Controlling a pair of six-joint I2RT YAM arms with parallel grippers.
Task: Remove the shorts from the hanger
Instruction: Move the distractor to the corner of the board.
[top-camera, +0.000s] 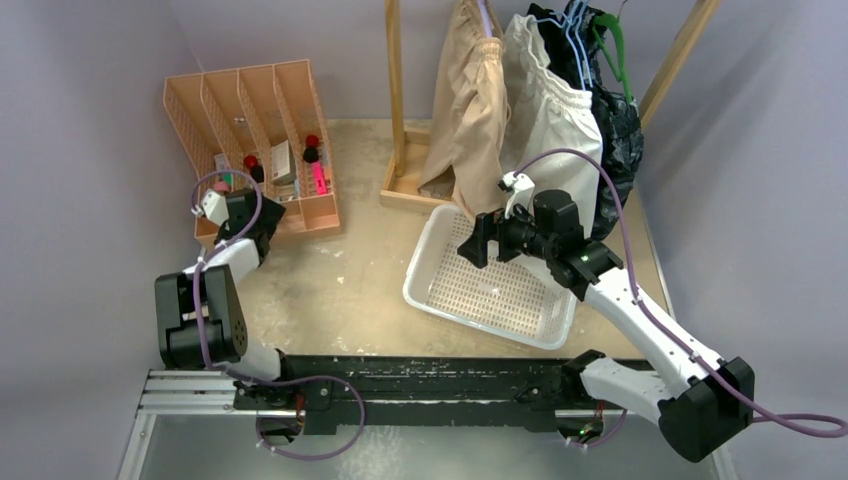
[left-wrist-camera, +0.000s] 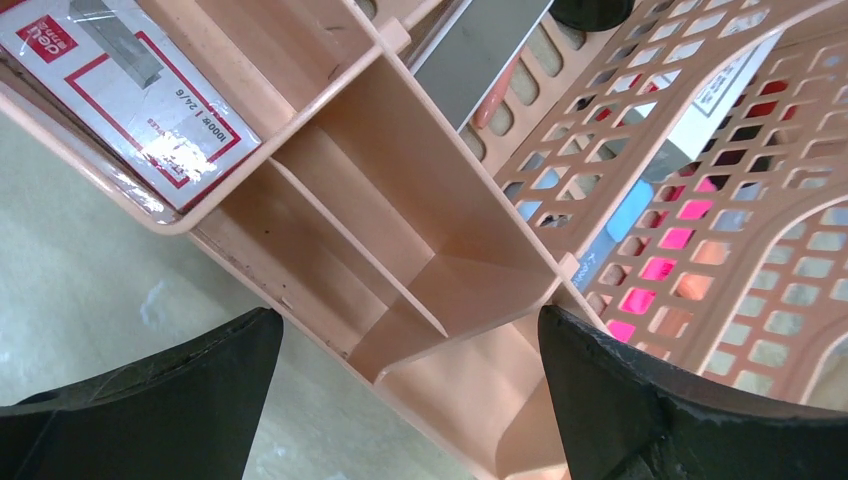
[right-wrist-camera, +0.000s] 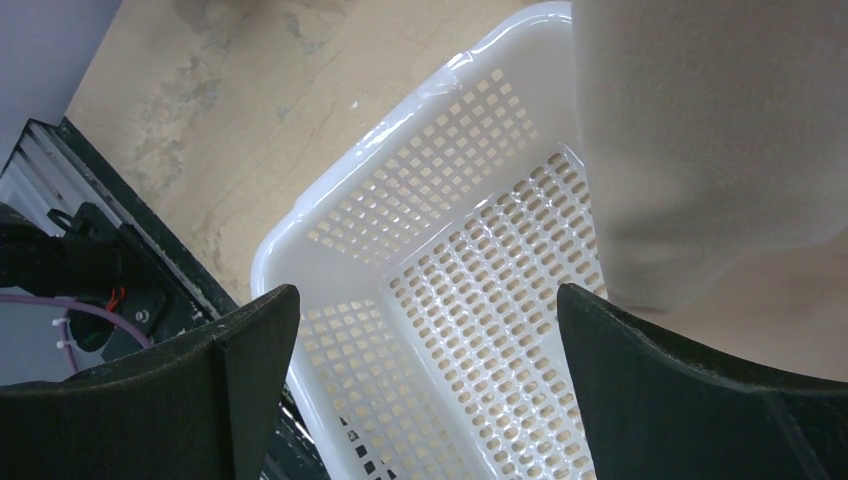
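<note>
Three shorts (top-camera: 470, 110) are hanging from the rack (top-camera: 396, 90) at the table's (top-camera: 350, 280) far edge, tan hem just by the basket's (top-camera: 420, 255) far rim. Bare table is lying left of it. Both grippers are gaping wide, empty: right gripper (right-wrist-camera: 428, 310) over the basket, left gripper (left-wrist-camera: 410, 335) at the organizer (top-camera: 290, 90).

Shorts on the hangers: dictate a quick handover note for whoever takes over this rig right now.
Left gripper: jaws open, empty, over the peach desk organizer, away from the rack.
Right gripper: jaws open, empty, above the white basket, near the hem of the tan shorts.
Shorts: the tan pair, white shorts and dark shorts all hang on the wooden rack.
Done: nothing removed; the basket holds nothing.
Left: take every pair off its hanger.
</note>
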